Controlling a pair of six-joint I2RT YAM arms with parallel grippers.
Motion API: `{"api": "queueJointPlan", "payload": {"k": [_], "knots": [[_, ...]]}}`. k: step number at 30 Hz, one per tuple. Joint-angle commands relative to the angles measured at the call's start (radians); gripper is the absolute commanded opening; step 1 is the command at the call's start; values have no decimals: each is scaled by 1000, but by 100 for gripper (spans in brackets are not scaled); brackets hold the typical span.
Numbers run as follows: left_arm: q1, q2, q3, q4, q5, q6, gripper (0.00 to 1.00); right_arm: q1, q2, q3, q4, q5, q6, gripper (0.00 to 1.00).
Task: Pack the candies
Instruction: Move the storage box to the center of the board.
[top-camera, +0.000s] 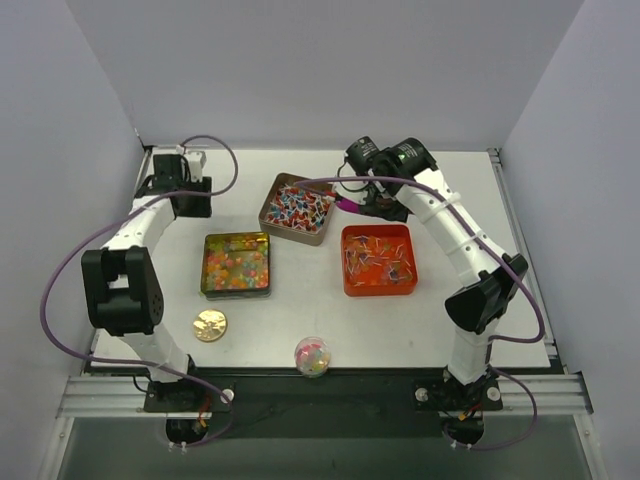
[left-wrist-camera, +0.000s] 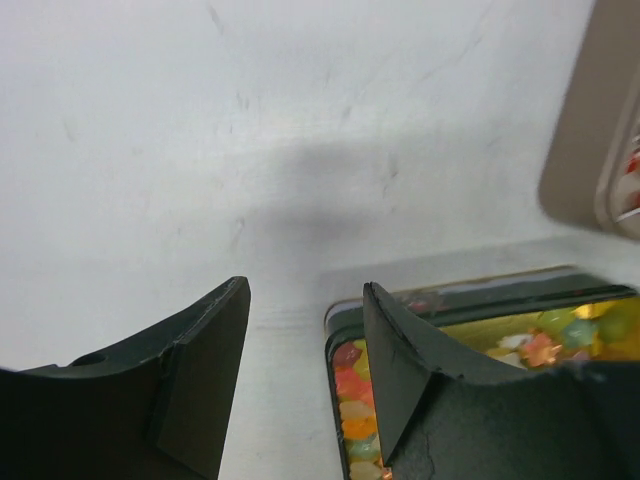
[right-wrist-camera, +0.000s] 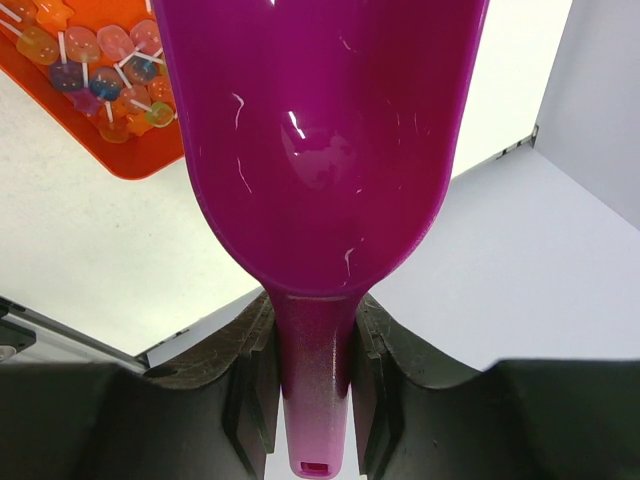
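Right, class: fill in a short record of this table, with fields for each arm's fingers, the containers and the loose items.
Left fingers: open, empty, near dark tin
Right fingers: holding empty purple scoop
Dark tin: gummy candies
Tan tin: wrapped candies
Orange tray: lollipops
Loose: gold lid, small jar

1. The top external camera looks steeply down from high behind the arm bases, with the dark square metal tin (top-camera: 205, 266) left of centre.
2. The left wrist camera hangs close above the white table (left-wrist-camera: 200, 150), looking past the left gripper (left-wrist-camera: 305, 288), and shares that tin's corner with the top view.
3. The right wrist camera, tight behind the purple plastic scoop (right-wrist-camera: 320, 150), shares the orange square plastic tray (right-wrist-camera: 135, 158), right of the tin, with the top view.
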Motion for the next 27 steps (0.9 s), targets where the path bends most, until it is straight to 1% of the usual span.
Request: {"api": "queueJointPlan", "payload": {"k": [1, 2, 3, 4, 5, 6, 7, 8, 10, 11, 13, 14, 17, 20, 22, 24, 25, 27], "knots": [[-37, -47, 168, -45, 183, -67, 60, -26, -16, 32, -32, 21, 21, 0], [-106, -69, 161, -30, 236, -65, 61, -35, -18, 30, -32, 21, 21, 0], [-128, -91, 138, 51, 320, -55, 63, -56, -21, 30, -32, 21, 22, 0], [-158, -118, 118, 90, 443, -42, 66, -70, -27, 29, -31, 19, 24, 0], [-213, -114, 116, 107, 487, 17, 67, -84, -30, 28, -31, 11, 24, 0], [-247, -99, 131, 81, 510, 55, 67, -101, -33, 30, -31, 8, 27, 0], [-269, -50, 154, 56, 532, 89, 67, -130, -36, 30, -29, 4, 27, 0], [-284, -25, 180, 37, 593, 158, 67, -149, -39, 33, -26, 2, 25, 0], [-326, 29, 219, 6, 619, 229, 67, -194, -48, 35, -23, -4, 27, 0], [-338, 41, 224, 1, 621, 310, 67, -208, -51, 38, -22, -12, 31, 0], [-372, 67, 225, -14, 623, 410, 67, -251, -57, 38, -22, -22, 41, 0], [-380, 78, 228, -28, 623, 506, 67, -265, -62, 39, -23, -30, 45, 0], [-400, 154, 297, -105, 627, 612, 66, -323, -70, 42, -23, -58, 58, 0], [-426, 240, 394, -242, 626, 717, 65, -363, -67, 55, -28, -79, 62, 0], [-448, 286, 434, -273, 614, 769, 64, -377, -59, 65, -29, -87, 64, 0], [-462, 316, 455, -339, 607, 815, 63, -390, -56, 73, -32, -96, 67, 0], [-478, 336, 463, -356, 597, 850, 63, -391, -51, 82, -32, -104, 68, 0], [-490, 346, 454, -367, 586, 870, 63, -400, -50, 90, -35, -110, 70, 0]]}}
